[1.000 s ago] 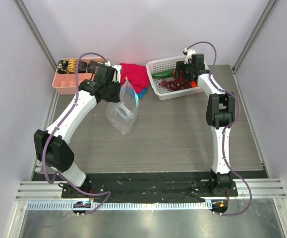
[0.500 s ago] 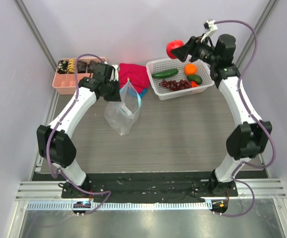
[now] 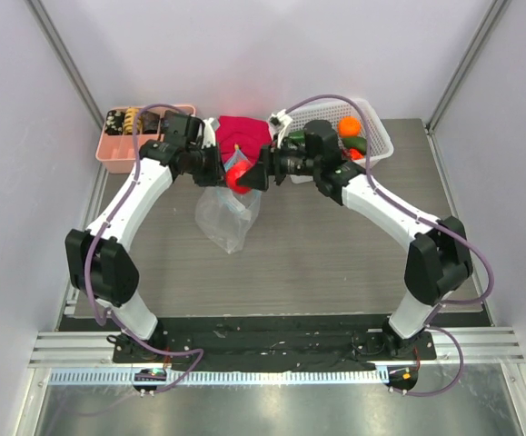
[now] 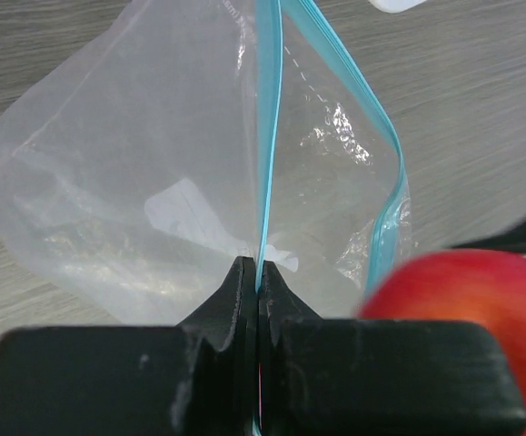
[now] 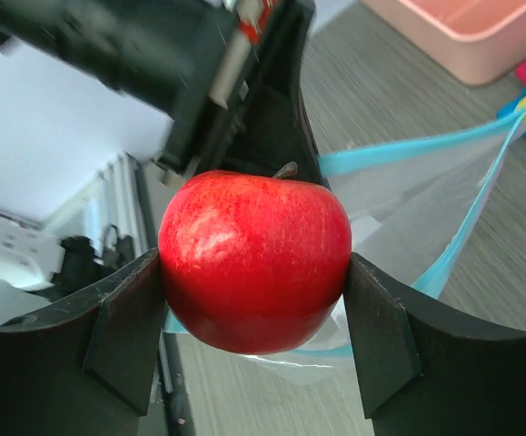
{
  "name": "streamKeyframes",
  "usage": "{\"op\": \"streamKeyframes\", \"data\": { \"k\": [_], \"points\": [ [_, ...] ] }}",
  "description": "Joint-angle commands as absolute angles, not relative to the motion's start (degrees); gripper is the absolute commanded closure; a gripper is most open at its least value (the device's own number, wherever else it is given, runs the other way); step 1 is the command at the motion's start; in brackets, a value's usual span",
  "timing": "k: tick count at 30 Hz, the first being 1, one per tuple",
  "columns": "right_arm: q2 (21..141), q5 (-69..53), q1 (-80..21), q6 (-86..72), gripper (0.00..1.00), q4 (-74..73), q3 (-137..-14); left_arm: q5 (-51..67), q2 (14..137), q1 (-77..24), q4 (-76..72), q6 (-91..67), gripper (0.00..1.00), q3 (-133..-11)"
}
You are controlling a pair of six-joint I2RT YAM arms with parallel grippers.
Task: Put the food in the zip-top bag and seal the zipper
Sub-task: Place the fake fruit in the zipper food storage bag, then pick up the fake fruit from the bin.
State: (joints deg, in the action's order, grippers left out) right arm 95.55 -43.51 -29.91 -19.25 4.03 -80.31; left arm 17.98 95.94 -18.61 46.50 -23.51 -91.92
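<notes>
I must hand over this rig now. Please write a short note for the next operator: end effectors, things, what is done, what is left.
Left end effector: shut on the blue zipper edge of the bag, holding its mouth open.
Right end effector: closed on the red apple, at the bag's mouth, not yet inside.
Basket: the orange, a green piece and a red piece show; the right arm hides much of the rest.
Done: apple picked; nothing shows inside the bag.
Left: drop the apple in, bring the other food, seal the zipper.
</notes>
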Motion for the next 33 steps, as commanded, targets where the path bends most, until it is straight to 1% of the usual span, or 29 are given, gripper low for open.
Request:
{"op": "streamKeyframes", "data": {
  "k": [1,3,4,5,6,7,8,10,11,13,17,20,21,23,24,26,27,28,33],
  "points": [
    [97.38,-35.09,-33.56,-7.59,0.94,-1.21,-81.03,24.26,92.99,-17.14,43.33,-24.52,1.0,-92.2],
    [98.26,-30.87,-34.62,-5.11,0.91,-4.65,-81.74,24.96,92.46,-16.96,42.98,-23.74,1.0,-91.59],
    [98.61,-29.63,-35.32,-3.27,0.86,-5.62,-82.0,25.31,91.85,-16.88,42.8,-23.38,1.0,-91.32],
    [99.22,-28.66,-35.68,-2.38,0.69,-7.63,-82.7,26.44,91.58,-16.88,42.63,-23.12,1.0,-90.88],
    [99.23,-28.04,-35.94,-1.76,0.59,-8.34,-82.97,26.98,91.23,-16.79,42.02,-22.51,1.0,-90.1],
    [99.14,-27.52,-36.21,-1.32,0.39,-8.96,-83.32,27.5,90.97,-16.87,41.92,-21.8,1.0,-89.74],
    [98.53,-27.77,-36.12,-1.67,0.29,-9.4,-83.93,28.81,90.53,-16.7,41.92,-21.19,1.0,-89.3],
    [97.56,-28.56,-36.12,-2.28,0.15,-10.1,-85.07,29.7,90.18,-16.7,40.96,-20.83,1.0,-88.16],
    [97.12,-29.09,-35.78,-3.42,0.05,-11.06,-86.73,30.4,90.18,-16.44,40.61,-20.57,1.0,-87.89],
    [96.15,-30.32,-34.72,-4.39,0.02,-12.47,-89.02,30.85,90.18,-16.44,40.34,-20.65,1.0,-87.63],
    [96.85,-36.72,-26.49,-7.65,0.01,-14.23,-94.29,30.41,90.53,-16.44,40.08,-20.57,1.0,-87.63],
    [98.69,-37.17,-21.81,-6.68,0.0,-16.6,-97.02,30.24,90.7,-16.44,39.99,-20.04,1.0,-87.63],
    [99.48,-36.48,-18.58,-5.11,0.0,-17.57,-97.81,30.23,90.62,-16.44,39.73,-20.04,1.0,-87.54],
    [102.47,-33.59,-16.1,-1.6,0.0,-21.51,-100.53,30.15,90.7,-16.44,39.64,-19.78,1.0,-87.63],
    [103.44,-29.48,-14.17,-0.19,0.0,-22.75,-101.5,30.06,90.79,-16.44,39.64,-19.78,1.0,-87.63],
    [107.65,-25.94,-12.58,7.53,0.0,-26.95,-104.92,30.23,90.88,-16.44,39.46,-19.78,1.0,-87.54],
    [109.06,-21.93,-12.05,9.65,0.01,-27.94,-106.07,30.41,90.97,-16.44,39.38,-19.78,1.0,-87.37],
    [110.73,-20.41,-11.34,15.06,0.0,-28.82,-107.13,30.5,90.88,-16.44,39.46,-19.86,1.0,-87.19],
    [121.19,-13.45,-10.63,27.49,0.0,-32.69,-114.69,30.5,90.53,-16.44,39.2,-19.78,1.0,-86.05]
  ]
}}
